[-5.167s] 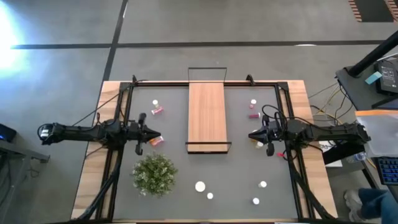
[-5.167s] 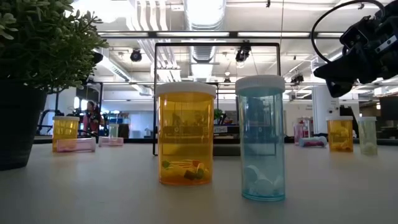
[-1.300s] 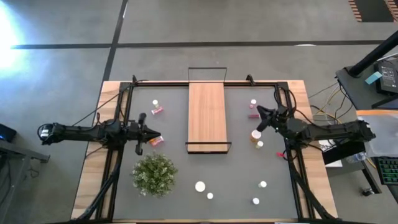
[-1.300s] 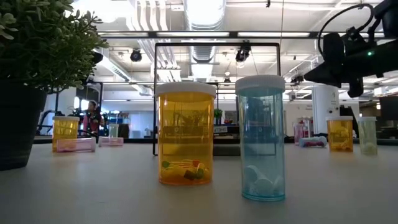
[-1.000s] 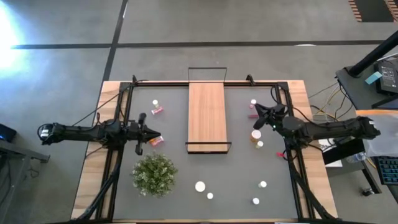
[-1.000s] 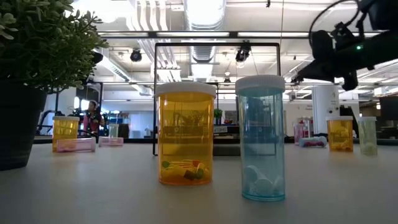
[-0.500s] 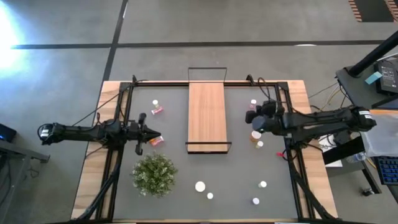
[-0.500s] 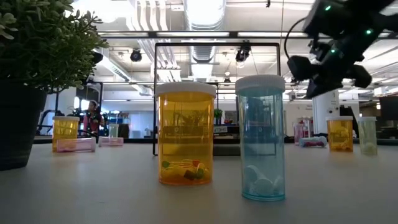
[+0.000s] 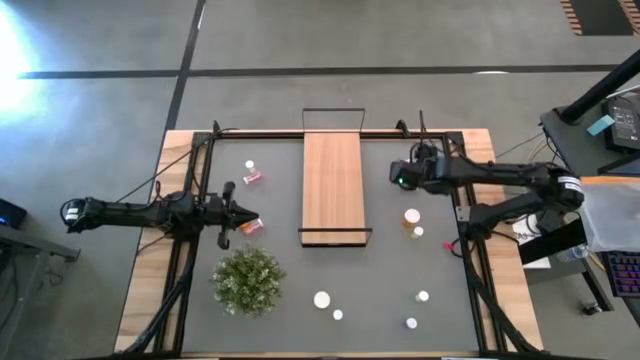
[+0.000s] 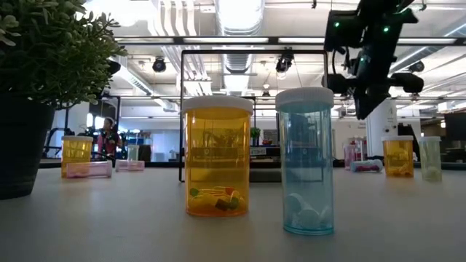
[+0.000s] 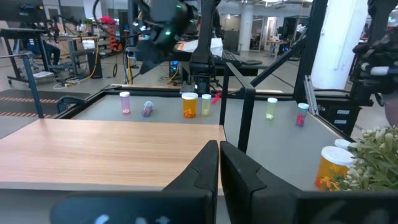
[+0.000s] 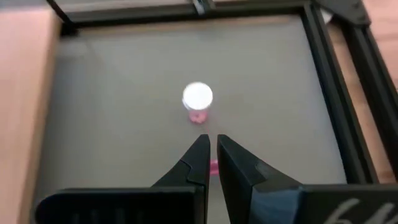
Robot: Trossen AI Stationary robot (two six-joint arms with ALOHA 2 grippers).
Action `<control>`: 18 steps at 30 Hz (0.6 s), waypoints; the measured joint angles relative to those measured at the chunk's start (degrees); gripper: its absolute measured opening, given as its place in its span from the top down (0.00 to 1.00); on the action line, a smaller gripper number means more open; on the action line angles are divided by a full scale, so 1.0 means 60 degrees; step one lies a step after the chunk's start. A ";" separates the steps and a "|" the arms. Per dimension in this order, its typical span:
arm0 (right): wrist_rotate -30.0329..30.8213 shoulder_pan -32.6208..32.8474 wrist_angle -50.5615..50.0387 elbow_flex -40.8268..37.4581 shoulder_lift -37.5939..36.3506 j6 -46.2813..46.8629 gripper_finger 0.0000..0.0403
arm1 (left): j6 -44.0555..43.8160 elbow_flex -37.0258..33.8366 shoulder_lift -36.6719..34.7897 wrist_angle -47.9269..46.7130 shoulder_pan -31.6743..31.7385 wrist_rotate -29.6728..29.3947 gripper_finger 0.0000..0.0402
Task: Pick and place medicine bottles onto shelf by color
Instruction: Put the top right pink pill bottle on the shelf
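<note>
smooth light wood shelf, matt grey table mat, translucent plastic medicine bottles

a pink bottle lies mostly hidden behind the right pincer.

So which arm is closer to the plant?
The left. Its gripper sits just behind the plant; the right gripper is across the shelf.

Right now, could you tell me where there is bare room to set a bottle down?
The shelf top is bare along its whole length. The mat is also free between the shelf and the plant. It is crowded right of the shelf, where the right claw hangs over the pink bottles.
</note>
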 joint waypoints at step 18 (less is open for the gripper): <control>-0.3514 -0.3032 0.0232 0.1128 0.1800 -0.2854 0.94 | 0.0000 0.0000 0.0000 -0.0002 0.0002 -0.0001 1.00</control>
